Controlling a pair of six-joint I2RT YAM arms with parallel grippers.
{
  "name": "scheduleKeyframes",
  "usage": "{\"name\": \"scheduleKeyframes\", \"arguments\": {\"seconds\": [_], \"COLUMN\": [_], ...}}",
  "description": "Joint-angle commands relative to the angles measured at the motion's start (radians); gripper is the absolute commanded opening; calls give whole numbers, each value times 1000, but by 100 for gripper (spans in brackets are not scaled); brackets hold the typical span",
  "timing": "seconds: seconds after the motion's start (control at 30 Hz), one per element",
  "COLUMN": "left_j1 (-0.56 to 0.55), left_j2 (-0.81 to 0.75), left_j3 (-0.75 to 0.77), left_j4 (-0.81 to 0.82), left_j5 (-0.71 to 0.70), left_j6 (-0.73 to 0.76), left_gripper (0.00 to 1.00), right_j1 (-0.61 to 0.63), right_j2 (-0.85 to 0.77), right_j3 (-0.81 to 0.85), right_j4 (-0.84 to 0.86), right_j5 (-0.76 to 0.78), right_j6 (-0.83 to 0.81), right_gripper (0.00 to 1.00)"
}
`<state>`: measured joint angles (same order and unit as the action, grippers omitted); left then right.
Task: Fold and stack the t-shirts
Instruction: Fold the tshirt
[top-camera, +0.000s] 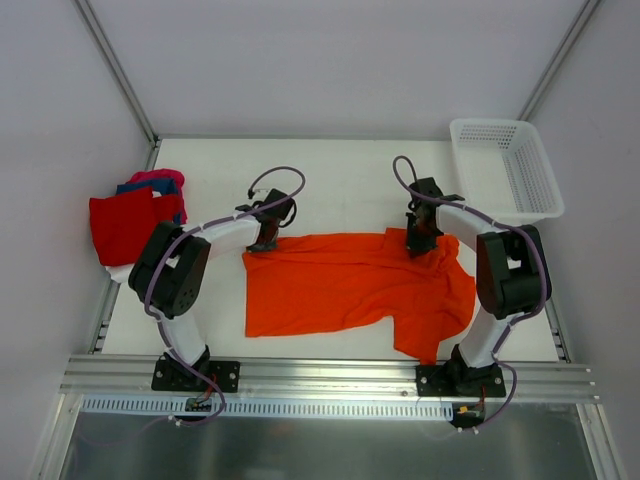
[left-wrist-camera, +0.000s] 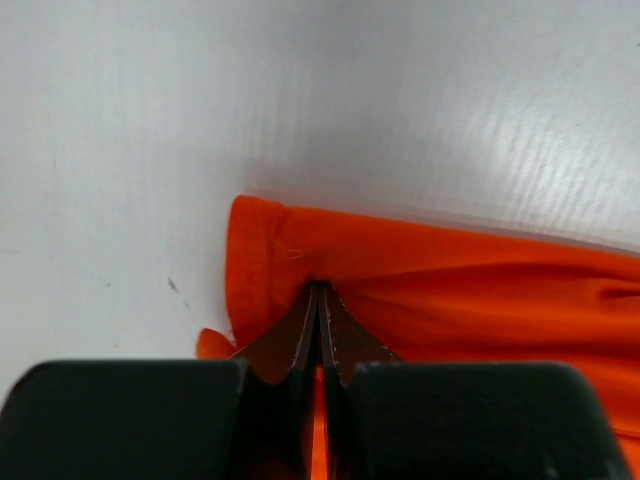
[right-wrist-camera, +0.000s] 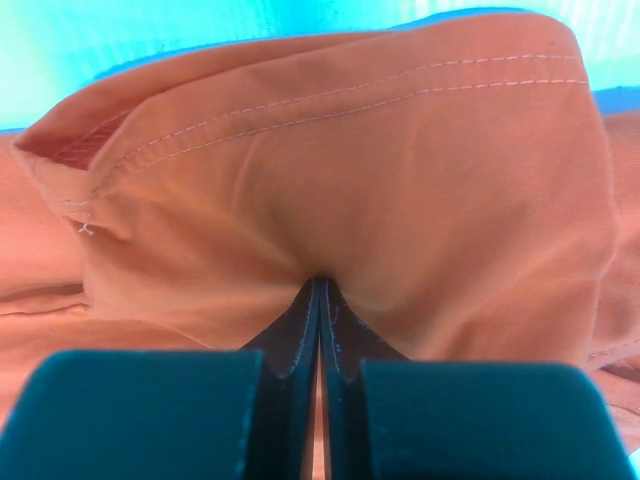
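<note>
The left gripper pinches the soft orange t-shirt at its hemmed corner, jaws pressed together. The right gripper pinches the cloth just in from a stitched, folded edge. The cloth lies flat between them, slightly wrinkled.

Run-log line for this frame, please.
left end effector: shut on orange t-shirt far-left corner | right end effector: shut on cloth just in from its far edge | shirt: spread on table

I see the orange t-shirt as soft matt cloth with fine stitched hems. The table looks smooth and white, with a faint sheen. The basket is white plastic mesh. The rail along the near edge is brushed, dull-shining metal.
</note>
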<state>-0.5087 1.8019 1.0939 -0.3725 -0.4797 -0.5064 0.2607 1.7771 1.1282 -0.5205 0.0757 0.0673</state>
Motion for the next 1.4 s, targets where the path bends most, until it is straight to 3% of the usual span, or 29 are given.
{"name": "scheduleKeyframes", "arguments": {"seconds": [0.0,0.43,0.83,1.37], "left_j1": [21,61,134,234], "left_j2": [-73,-12,138,260], "left_j3": [-38,18,225,379], "left_j4": [-31,-31,-31,-40], "left_j5": [-25,21,159,194], "left_j6": [-1,2,55,117], "left_gripper": [0,0,0,0], "right_j1": [-14,-21,-20,-26], "right_j2": [-4,24,226,452], "right_j3": [-5,19,310,706], "right_j4": [-32,-33,-107,-257], "right_j5": [39,-13,-114,-131], "right_j6": [5,23,20,-1], "right_gripper": [1,0,0,1]}}
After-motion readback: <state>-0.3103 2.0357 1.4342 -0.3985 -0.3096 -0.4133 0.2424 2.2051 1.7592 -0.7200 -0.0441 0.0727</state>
